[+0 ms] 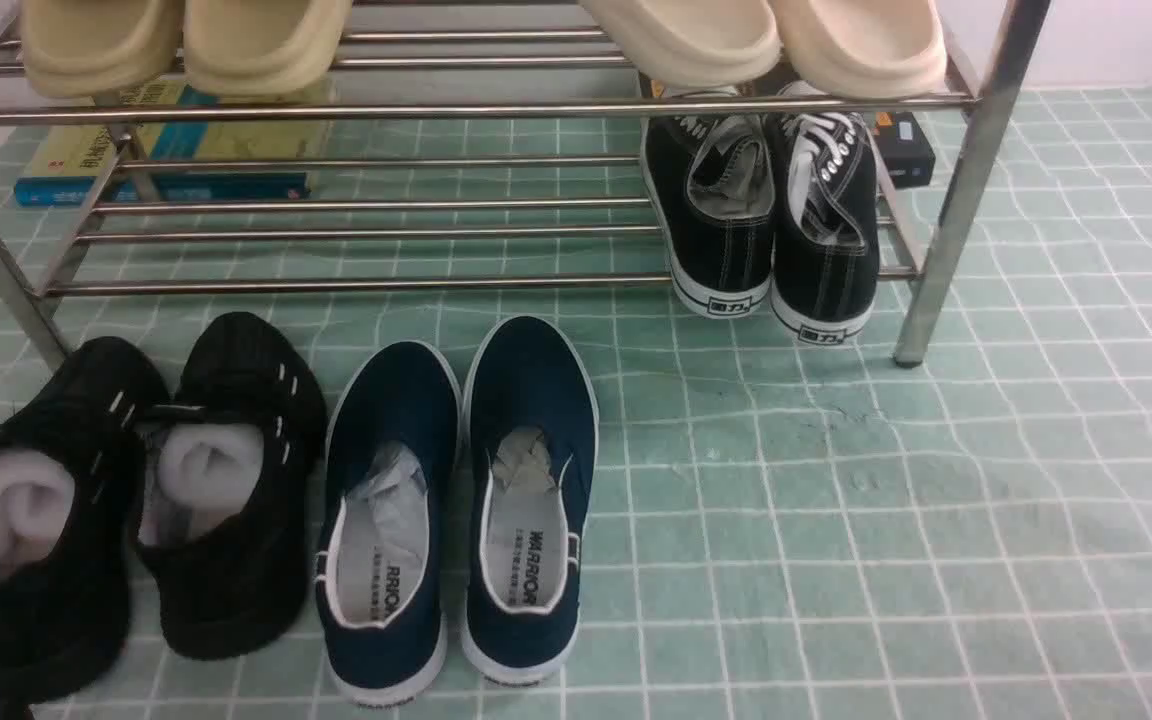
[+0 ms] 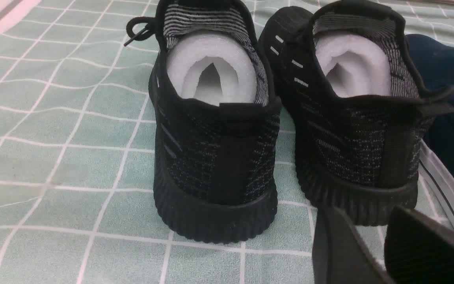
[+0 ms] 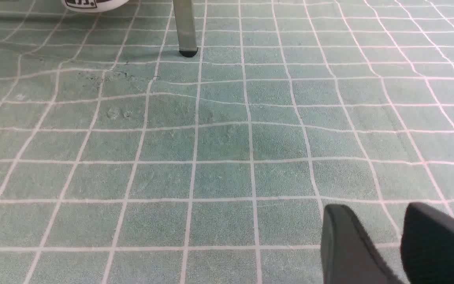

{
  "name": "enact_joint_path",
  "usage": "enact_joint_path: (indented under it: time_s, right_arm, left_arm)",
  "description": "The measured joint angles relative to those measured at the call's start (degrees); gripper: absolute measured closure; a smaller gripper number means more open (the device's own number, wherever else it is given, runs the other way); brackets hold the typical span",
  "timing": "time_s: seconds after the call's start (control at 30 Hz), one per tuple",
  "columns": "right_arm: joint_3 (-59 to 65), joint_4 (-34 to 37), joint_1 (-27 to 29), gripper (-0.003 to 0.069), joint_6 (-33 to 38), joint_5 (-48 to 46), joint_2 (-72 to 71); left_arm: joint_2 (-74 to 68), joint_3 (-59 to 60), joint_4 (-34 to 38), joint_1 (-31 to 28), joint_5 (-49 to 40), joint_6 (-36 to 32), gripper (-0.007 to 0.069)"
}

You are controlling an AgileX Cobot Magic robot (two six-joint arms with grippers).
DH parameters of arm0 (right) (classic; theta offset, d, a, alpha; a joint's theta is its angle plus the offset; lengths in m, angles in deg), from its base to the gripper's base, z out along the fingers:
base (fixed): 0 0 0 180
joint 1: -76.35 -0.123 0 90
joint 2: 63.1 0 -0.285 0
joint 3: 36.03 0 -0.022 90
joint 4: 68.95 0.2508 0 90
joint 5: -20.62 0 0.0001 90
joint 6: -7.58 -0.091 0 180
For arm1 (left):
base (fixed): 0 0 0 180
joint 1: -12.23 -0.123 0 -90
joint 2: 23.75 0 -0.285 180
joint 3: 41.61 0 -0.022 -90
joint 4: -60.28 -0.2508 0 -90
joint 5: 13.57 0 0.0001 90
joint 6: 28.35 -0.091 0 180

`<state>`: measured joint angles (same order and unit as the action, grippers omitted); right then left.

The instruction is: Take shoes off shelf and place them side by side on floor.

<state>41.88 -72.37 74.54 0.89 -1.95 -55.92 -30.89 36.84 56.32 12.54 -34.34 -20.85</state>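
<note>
A: So, progress?
B: None yet. I see the shoes (image 1: pixel 771 230) on the lower tier of the shelf (image 1: pixel 436 105), right end. My left tool (image 2: pixel 367 216) and right tool (image 3: pixel 376 213) sit low over the floor (image 1: pixel 936 500), both apart and empty. The whole move is left.

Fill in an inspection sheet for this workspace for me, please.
Surface: floor, green gridded cloth, slightly wrinkled.
Job's things: shoes side by side on the shelf, lower tier, right end.
Clutter: black knit sneakers and navy slip-ons on the floor; cream slippers on the upper tier; books and dark box behind the shelf.
Grippers: left gripper open, near the knit sneakers' heels; right gripper open over bare cloth; both empty.
Cables: nothing seen.
Surroundings: pale wall behind.
</note>
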Motion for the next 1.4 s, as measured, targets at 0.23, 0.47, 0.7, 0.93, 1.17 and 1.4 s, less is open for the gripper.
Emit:
enact_joint_path:
  time_s: [0.23,0.47,0.7,0.93,1.17,1.4]
  right_arm:
    - [0.0,0.0,0.0,0.0421,0.0,0.0,0.0]
    - [0.0,0.0,0.0,0.0421,0.0,0.0,0.0]
    - [0.0,0.0,0.0,0.0421,0.0,0.0,0.0]
    - [0.0,0.0,0.0,0.0421,0.0,0.0,0.0]
    - [0.0,0.0,0.0,0.0421,0.0,0.0,0.0]
    - [0.06,20.61,0.0,0.0421,-12.57,-0.14,0.0]
  left_arm:
    - [0.0,0.0,0.0,0.0,0.0,0.0,0.0398]
    - [0.0,0.0,0.0,0.0,0.0,0.0,0.0393]
    - [0.0,0.0,0.0,0.0,0.0,0.0,0.0391]
    - [0.0,0.0,0.0,0.0,0.0,0.0,0.0387]
    - [0.0,0.0,0.0,0.0,0.0,0.0,0.0386]
    - [0.0,0.0,0.0,0.0,0.0,0.0,0.0386]
